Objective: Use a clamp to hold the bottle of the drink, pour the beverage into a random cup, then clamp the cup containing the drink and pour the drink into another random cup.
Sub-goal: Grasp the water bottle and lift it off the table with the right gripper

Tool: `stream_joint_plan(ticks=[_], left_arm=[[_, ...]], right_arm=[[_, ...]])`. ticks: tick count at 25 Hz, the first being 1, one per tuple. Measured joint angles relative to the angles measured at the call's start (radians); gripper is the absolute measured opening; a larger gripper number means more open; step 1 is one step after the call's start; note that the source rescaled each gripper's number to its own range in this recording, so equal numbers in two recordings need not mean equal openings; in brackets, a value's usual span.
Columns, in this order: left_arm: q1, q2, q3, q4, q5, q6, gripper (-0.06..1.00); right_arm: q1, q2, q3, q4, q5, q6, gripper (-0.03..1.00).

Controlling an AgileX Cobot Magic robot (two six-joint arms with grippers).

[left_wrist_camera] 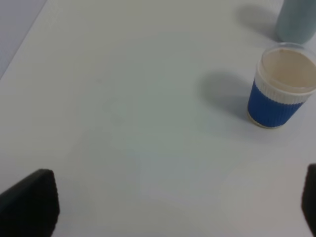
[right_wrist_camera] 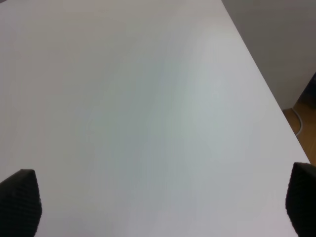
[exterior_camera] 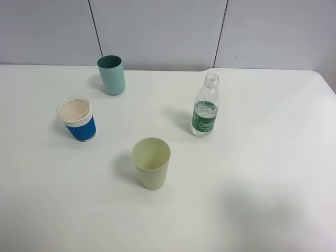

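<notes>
A matte white table [exterior_camera: 273, 173] fills most of the high view, its far edge meeting a pale grey wall [exterior_camera: 157, 31] split into 3 panels by 2 dark vertical seams [exterior_camera: 95, 26]. The light is soft and even. Past the table's right edge, the right wrist view shows a strip of brown floor [right_wrist_camera: 309, 106] with a pale cable [right_wrist_camera: 297, 118] lying on it.

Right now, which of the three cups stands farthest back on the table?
The plain teal tumbler. The blue-sleeved paper cup and the pale green cup both stand further forward.
</notes>
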Motion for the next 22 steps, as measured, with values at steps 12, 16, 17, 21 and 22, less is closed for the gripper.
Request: stream_joint_plan(ticks=[12,16,17,21,22], left_arm=[[0.000,0.000,0.000,0.000,0.000,0.000,1.00],[0.000,0.000,0.000,0.000,0.000,0.000,1.00],[0.000,0.000,0.000,0.000,0.000,0.000,1.00],[0.000,0.000,0.000,0.000,0.000,0.000,1.00],[0.000,0.000,0.000,0.000,0.000,0.000,1.00]], right_arm=[[0.000,0.000,0.000,0.000,0.000,0.000,1.00],[0.000,0.000,0.000,0.000,0.000,0.000,1.00],[0.000,0.000,0.000,0.000,0.000,0.000,1.00],[0.000,0.000,0.000,0.000,0.000,0.000,1.00],[0.000,0.000,0.000,0.000,0.000,0.000,1.00]])
